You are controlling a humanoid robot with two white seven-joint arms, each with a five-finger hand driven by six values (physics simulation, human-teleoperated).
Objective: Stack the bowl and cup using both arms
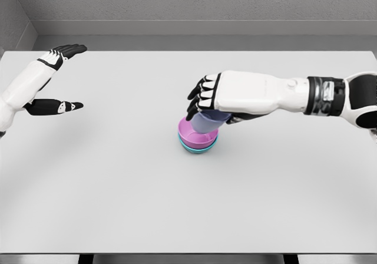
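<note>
A humanoid robot's right hand (pixel 203 102) reaches in from the right edge of the plain white desk (pixel 118 187), its dark fingers curled down around a small translucent lavender cup (pixel 207 122) held tilted over the far right side of a glossy pink bowl (pixel 197 137) – itself nested in a teal bowl (pixel 198 148) of which only the lower rim shows. The stack stands a little right of the desk's middle, well apart from every edge. The cup does not yet rest on the pink bowl's floor. The left hand (pixel 56 78) hovers near the far left corner, fingers stretched out flat, thumb apart, holding nothing. By the look of it the stacking is all but done – the bowls are nested and the cup has yet to be brought over and lowered in, before the release and pulling the arm clear
</note>
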